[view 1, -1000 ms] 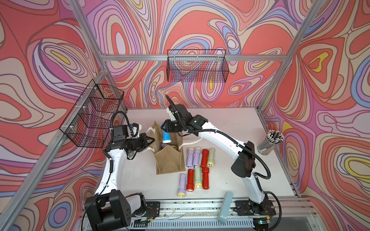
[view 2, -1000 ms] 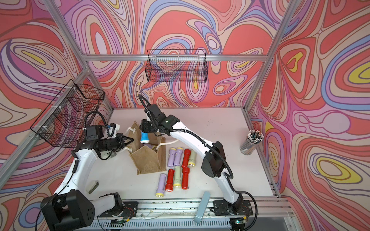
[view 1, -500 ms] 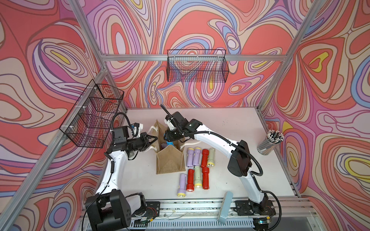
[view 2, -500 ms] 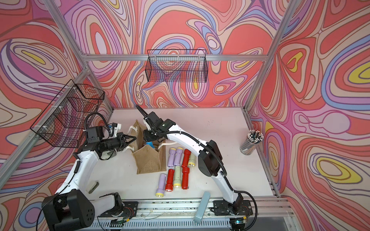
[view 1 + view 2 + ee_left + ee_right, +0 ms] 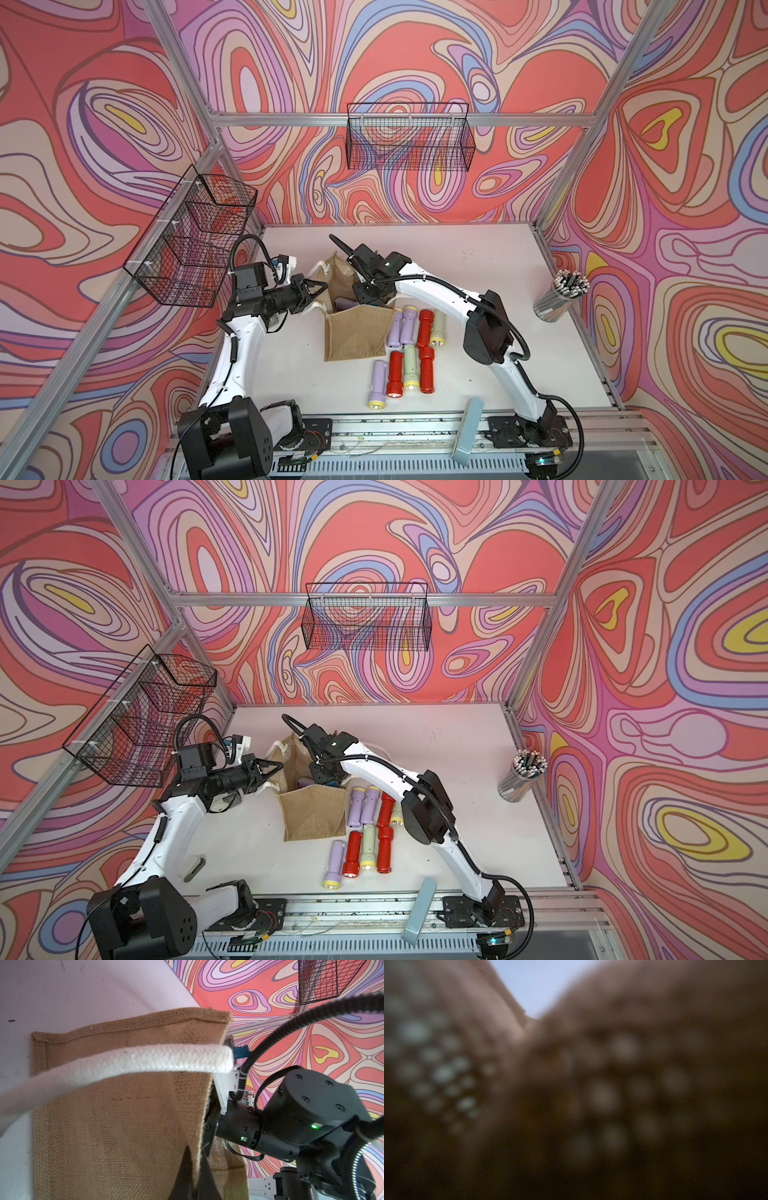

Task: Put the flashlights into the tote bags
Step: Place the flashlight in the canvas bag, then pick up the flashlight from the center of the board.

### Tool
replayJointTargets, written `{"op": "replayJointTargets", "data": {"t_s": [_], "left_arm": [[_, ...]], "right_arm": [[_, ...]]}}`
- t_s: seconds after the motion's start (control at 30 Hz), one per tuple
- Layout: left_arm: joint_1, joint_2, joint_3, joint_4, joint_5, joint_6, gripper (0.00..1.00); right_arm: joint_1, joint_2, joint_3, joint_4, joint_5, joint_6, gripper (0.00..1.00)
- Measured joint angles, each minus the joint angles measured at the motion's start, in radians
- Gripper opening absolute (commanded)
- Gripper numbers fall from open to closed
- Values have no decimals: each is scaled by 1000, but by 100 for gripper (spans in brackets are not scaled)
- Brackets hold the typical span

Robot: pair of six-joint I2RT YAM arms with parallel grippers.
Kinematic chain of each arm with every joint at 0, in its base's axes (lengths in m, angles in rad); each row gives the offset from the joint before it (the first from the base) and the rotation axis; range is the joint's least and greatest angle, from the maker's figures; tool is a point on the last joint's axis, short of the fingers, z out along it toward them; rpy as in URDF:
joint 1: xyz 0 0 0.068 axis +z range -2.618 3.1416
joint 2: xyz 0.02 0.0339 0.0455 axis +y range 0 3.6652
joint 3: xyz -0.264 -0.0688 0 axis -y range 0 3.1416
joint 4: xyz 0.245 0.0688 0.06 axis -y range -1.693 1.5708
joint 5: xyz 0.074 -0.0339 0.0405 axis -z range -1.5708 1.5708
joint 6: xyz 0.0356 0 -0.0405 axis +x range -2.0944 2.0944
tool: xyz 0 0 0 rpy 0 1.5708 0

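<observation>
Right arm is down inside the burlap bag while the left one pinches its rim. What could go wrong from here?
1. The left pincer grips only a thin edge of the tote bag; if the burlap slips out, the mouth may sag around the right pincer.
2. The right wrist view is all blurred burlap, so lifting out could snag the wall and tip the bag onto the flashlights lying close beside it.

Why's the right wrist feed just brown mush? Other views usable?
Right wrist: out of focus and dark, lens apparently right against the tote bag burlap, with light spots through the weave. Left wrist: burlap sharp, rope handle blurs toward the lens. Both top views: sharp, evenly lit.
</observation>
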Motion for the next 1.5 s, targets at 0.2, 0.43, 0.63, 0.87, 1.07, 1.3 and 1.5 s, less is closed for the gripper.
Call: {"op": "replayJointTargets", "data": {"t_s": [0.2, 0.43, 0.63, 0.87, 1.07, 1.3, 1.5], "left_arm": [[10, 1, -20, 13, -2, -19, 0], [11, 5, -20, 2, -5, -9, 0], [11, 5, 2, -55, -40, 37, 0], [11, 5, 19, -89, -66, 70, 0], [12, 5, 21, -90, -78, 71, 0], [12, 5, 21, -90, -85, 71, 0], [12, 5, 23, -91, -88, 72, 0]], "right_arm": [[11, 73, 81, -66, 108, 14, 13], [14, 75, 82, -78, 135, 29, 44], [14, 73, 82, -80, 133, 23, 59], [13, 12, 70, -53, 65, 19, 66], [13, -140, -3, 34, 25, -10, 71], [11, -309, -34, 114, 102, -47, 75], [7, -438, -137, 133, 239, -53, 77]]}}
